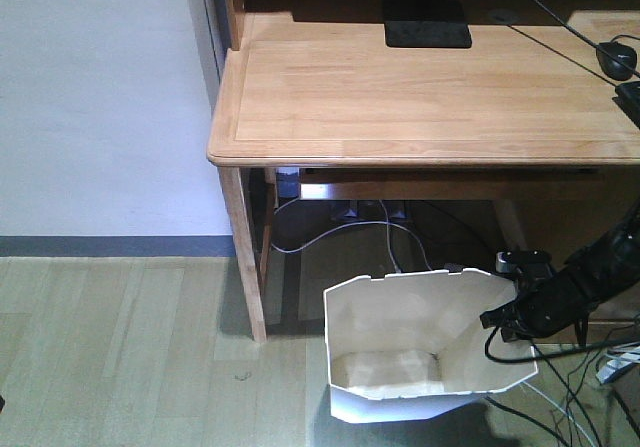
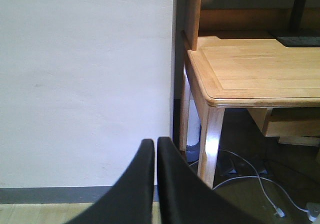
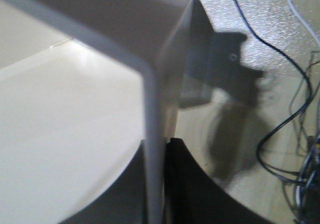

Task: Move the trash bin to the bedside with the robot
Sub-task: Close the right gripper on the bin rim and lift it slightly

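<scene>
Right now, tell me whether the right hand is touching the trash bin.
Touching. In the right wrist view the right hand pinches the trash bin wall, one finger each side.

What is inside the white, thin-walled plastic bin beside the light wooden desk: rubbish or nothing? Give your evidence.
Empty. In the front view the white plastic bin shows only its bare cream floor and inner walls.

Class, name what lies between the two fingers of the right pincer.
The thin wall of the trash bin, pinched between both fingers; the right wrist view shows it.
</scene>
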`<state>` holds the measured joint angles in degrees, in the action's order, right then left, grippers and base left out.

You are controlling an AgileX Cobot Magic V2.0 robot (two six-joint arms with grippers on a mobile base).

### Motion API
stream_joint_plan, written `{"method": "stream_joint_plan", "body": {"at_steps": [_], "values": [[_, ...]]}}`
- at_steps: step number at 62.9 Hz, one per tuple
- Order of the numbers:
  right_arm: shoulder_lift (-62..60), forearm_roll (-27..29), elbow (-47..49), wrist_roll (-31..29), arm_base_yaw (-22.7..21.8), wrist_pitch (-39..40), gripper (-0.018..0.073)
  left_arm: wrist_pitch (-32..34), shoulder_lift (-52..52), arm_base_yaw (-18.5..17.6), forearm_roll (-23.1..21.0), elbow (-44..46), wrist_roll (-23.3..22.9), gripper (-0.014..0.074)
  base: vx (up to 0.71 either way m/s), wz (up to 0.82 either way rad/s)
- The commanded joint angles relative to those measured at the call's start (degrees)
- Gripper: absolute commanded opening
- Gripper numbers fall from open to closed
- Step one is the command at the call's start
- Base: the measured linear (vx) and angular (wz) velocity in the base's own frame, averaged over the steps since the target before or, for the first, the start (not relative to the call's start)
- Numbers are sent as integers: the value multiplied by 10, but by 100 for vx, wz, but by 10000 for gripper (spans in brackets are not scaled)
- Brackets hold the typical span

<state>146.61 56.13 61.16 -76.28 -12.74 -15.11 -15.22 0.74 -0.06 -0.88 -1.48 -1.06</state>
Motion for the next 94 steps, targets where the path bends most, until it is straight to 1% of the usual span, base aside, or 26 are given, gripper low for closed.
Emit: {"method": "stream_joint_plan", "body": {"at_steps": [1, 6, 15, 21, 25, 28, 34, 45, 51, 56, 94], "values": [[-90, 81, -46, -73, -1, -103, -6, 40, 8, -1, -2, -11, -3, -6, 0, 0], [-124, 106, -79, -103, -1, -122, -6, 40, 8, -1, -2, -11, -3, -6, 0, 0], [-184, 136, -131, -124, -1, -150, -5, 40, 8, -1, -2, -11, -3, -6, 0, 0], [-218, 138, -153, -137, -1, -172, -5, 40, 8, -1, -2, -11, -3, -6, 0, 0], [-239, 138, -164, -156, -1, -185, -5, 40, 8, -1, -2, -11, -3, -6, 0, 0], [-247, 135, -165, -172, -1, -192, -5, 40, 8, -1, -2, -11, -3, -6, 0, 0], [-251, 140, -165, -181, -1, -201, -5, 40, 8, -1, -2, -11, -3, -6, 0, 0], [-250, 173, -165, -188, -1, -196, -5, 40, 8, -1, -2, -11, -3, -6, 0, 0], [-250, 202, -165, -187, -1, -201, -5, 40, 8, -1, -2, -11, -3, -6, 0, 0], [-250, 215, -165, -187, -1, -208, -5, 40, 8, -1, -2, -11, -3, -6, 0, 0], [-250, 216, -165, -188, -1, -207, -5, 40, 8, -1, -2, -11, -3, -6, 0, 2]]}}
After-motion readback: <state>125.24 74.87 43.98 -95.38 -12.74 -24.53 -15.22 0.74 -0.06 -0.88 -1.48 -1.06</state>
